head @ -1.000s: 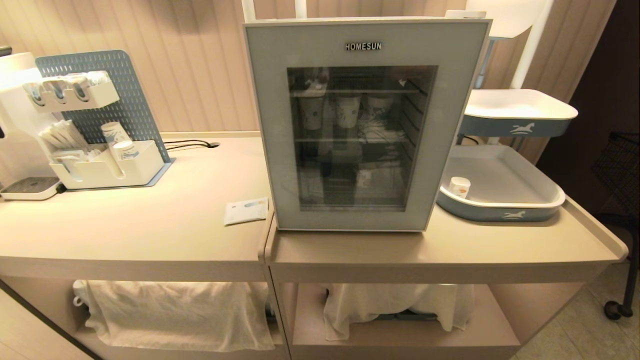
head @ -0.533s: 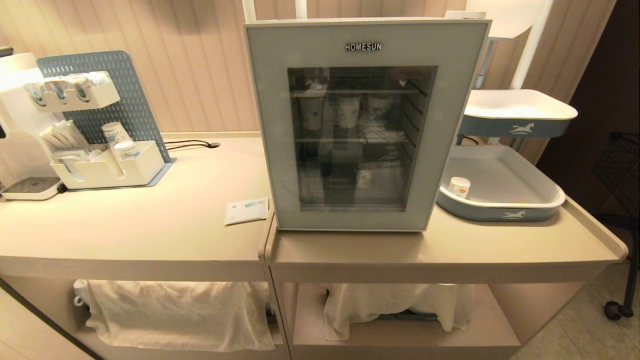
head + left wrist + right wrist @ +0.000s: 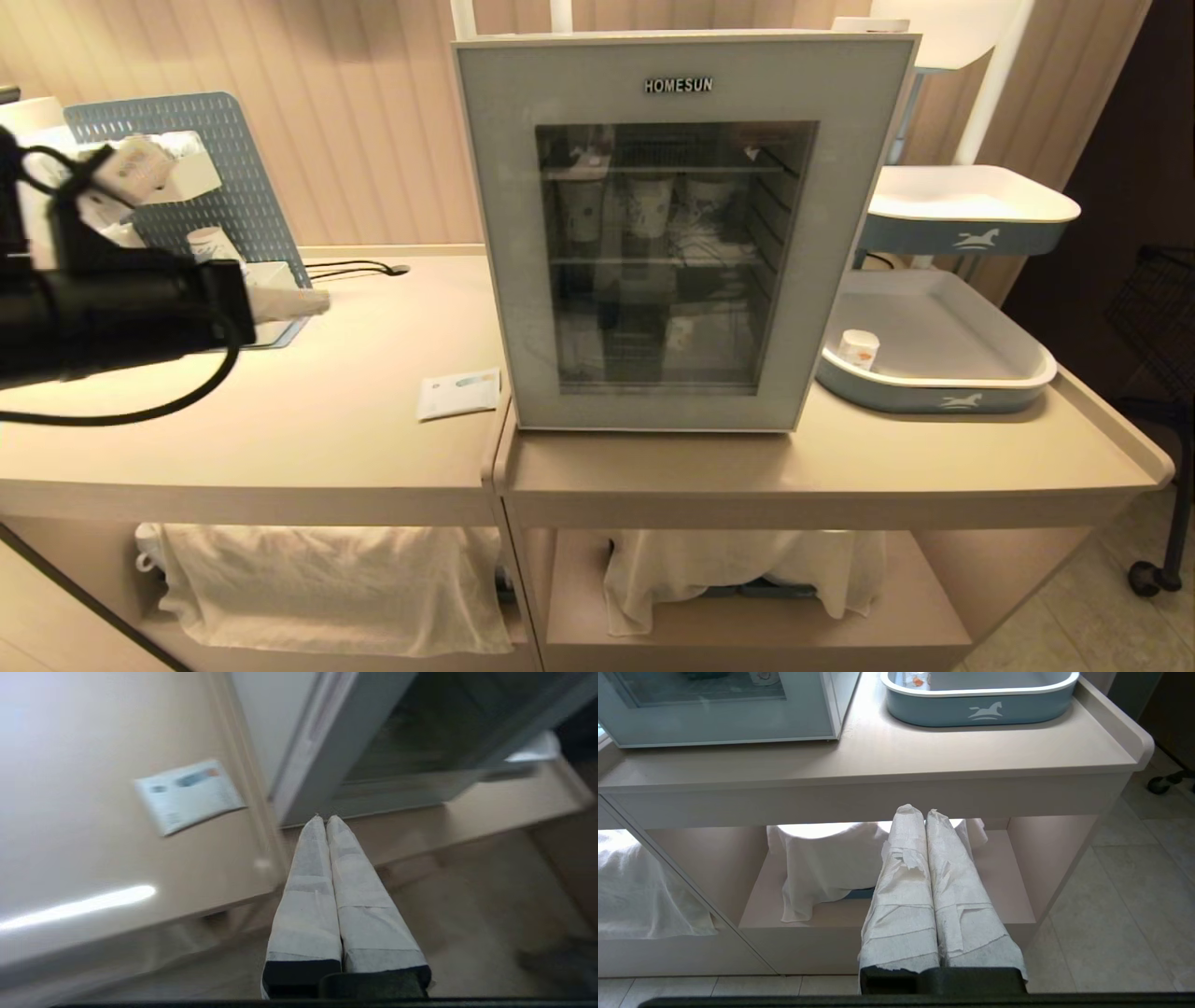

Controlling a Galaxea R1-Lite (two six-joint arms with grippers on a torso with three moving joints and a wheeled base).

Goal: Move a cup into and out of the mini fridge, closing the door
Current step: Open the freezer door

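The mini fridge [image 3: 681, 42] stands in the middle of the counter, and its white side [image 3: 275, 718] shows in the left wrist view. Its door [image 3: 504, 233] is closed flat. The cup sits in the lower tray right of the fridge, small and white with orange print. My left gripper [image 3: 322, 301] reaches in from the left over the left counter and points toward the fridge, well short of it. Its taped fingers are pressed together and empty, the left gripper [image 3: 325, 819] aimed at the door's lower corner. My right gripper [image 3: 924, 811] hangs shut and empty in front of the counter's lower shelf.
Taller paper cups [image 3: 649, 205] stand on the fridge's upper shelf. A paper packet [image 3: 458, 393] lies left of the fridge. A blue-and-white tray [image 3: 934, 385] to the right holds the small white cup [image 3: 857, 348] with orange print. A cup organiser [image 3: 233, 159] stands behind my left arm.
My left arm has swung into the head view from the left, its shut gripper now over the left counter. The fridge, door and cups have not moved.
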